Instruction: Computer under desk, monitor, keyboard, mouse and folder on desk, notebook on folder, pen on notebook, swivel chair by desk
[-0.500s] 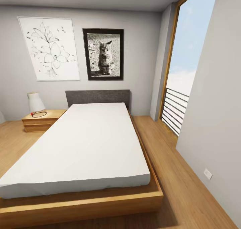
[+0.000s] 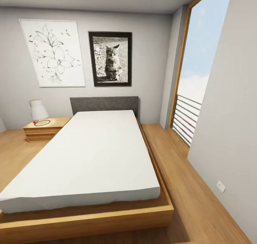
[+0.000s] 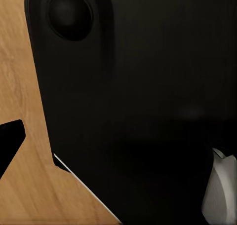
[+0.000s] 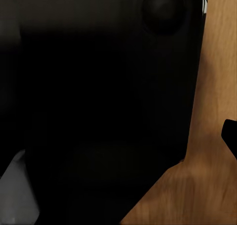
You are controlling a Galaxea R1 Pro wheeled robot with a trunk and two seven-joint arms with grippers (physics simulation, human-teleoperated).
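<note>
the head view looks over a bed (image 2: 89, 154) with a white mattress on a low wood frame; its long axis runs away from the camera to a grey headboard (image 2: 104, 104) at the far wall. a nightstand (image 2: 44, 129) stands beside the bed on its left, with a white lamp (image 2: 37, 110) on it. two pictures hang above: a flower drawing (image 2: 53, 53) and a cat photo (image 2: 110, 58). a tall window (image 2: 198, 65) is at the right. both wrist views show a black robot body (image 3: 138, 106) over the wood floor (image 3: 19, 87). i cannot tell if the jaws are apart or together.
</note>
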